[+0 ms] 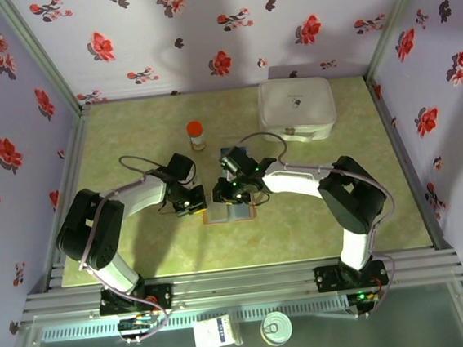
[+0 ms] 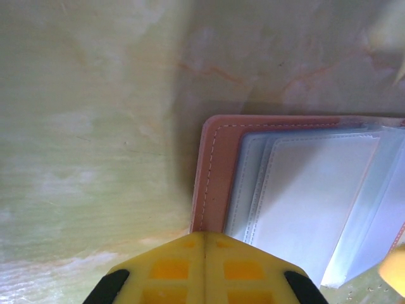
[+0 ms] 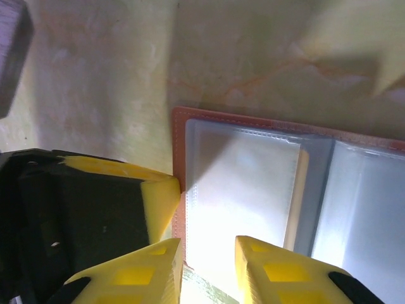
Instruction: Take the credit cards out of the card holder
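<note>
The card holder (image 1: 229, 212) is laid open and flat on the counter (image 1: 319, 231), between the two arms, so that its blue-grey pocket panels are turned up and can be reached from above. The left pincer (image 2: 204, 269) is shut, its yellow fingertips pressed together into one blunt point, and this point is set against the brown stitched border of the card holder (image 2: 215, 171); it is judged to be placed there as a hold-down, so that the wallet is not dragged when a card is pulled. The right pincer (image 3: 209, 269) is narrowly parted with nothing held, poised over the near edge of a clear pocket. A tan-yellow card (image 3: 296, 196) is seen as a thin strip tucked inside that pocket, so the credit cards are judged not yet removed.
</note>
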{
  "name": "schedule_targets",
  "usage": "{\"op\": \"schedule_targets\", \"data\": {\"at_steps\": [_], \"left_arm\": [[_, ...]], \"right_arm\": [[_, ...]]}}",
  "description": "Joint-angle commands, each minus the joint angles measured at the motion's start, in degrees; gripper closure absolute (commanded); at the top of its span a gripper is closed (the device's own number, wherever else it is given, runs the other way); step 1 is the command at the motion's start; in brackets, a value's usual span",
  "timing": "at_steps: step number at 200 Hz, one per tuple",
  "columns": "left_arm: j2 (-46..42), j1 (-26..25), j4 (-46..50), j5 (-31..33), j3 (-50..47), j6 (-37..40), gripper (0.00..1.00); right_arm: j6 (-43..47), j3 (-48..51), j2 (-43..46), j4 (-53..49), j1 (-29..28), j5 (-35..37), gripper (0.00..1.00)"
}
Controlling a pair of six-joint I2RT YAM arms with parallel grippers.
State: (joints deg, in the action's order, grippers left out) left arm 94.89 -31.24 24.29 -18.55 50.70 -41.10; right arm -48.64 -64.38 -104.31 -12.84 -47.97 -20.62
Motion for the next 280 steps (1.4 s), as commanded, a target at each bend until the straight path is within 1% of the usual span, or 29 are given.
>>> {"op": "schedule_targets", "data": {"at_steps": [1,31,80,118,162,204,240,265,280], "left_arm": [[0.82,-0.22,1.16,0.96,0.55,1.33,0.96],[0.82,-0.23,1.02,0.95,0.29,1.17,0.96],[1.02,-0.22,1.32,1.03,0.14,1.38,0.96],[1.17,-0.24,1.38,1.04,0.13,1.65,0.96],[2.03,-0.23,1.93,1.71,0.2,2.07,0.96],[2.3,-0.15,1.97,2.09,0.11,2.29,0.96],[1.52,-0.05,2.13,2.39,0.19,2.63,0.97],[1.46,0.02,2.03,2.4,0.15,2.67,0.97],[1.35,0.04,2.06,2.41,0.02,2.81,0.97]], "right_arm": [[-1.28,-0.79,-1.86,0.65,-0.4,-1.92,0.72],[-1.02,-1.08,-2.56,-0.18,-0.56,-2.31,0.72],[0.53,-1.72,-2.57,-4.43,-0.6,0.09,0.72],[1.38,-1.83,-2.72,-5.46,-0.53,0.1,0.72],[1.97,-1.44,-1.34,-7.35,-0.2,2.36,0.73],[2.01,-0.68,-0.24,-7.62,0.26,2.65,0.74],[1.73,-0.94,1.1,-6.87,0.32,2.33,0.74],[0.43,-1.05,0.58,-2.83,-0.18,-0.93,0.75],[0.35,-2.22,-0.85,-2.43,-0.49,-2.03,0.75]]}}
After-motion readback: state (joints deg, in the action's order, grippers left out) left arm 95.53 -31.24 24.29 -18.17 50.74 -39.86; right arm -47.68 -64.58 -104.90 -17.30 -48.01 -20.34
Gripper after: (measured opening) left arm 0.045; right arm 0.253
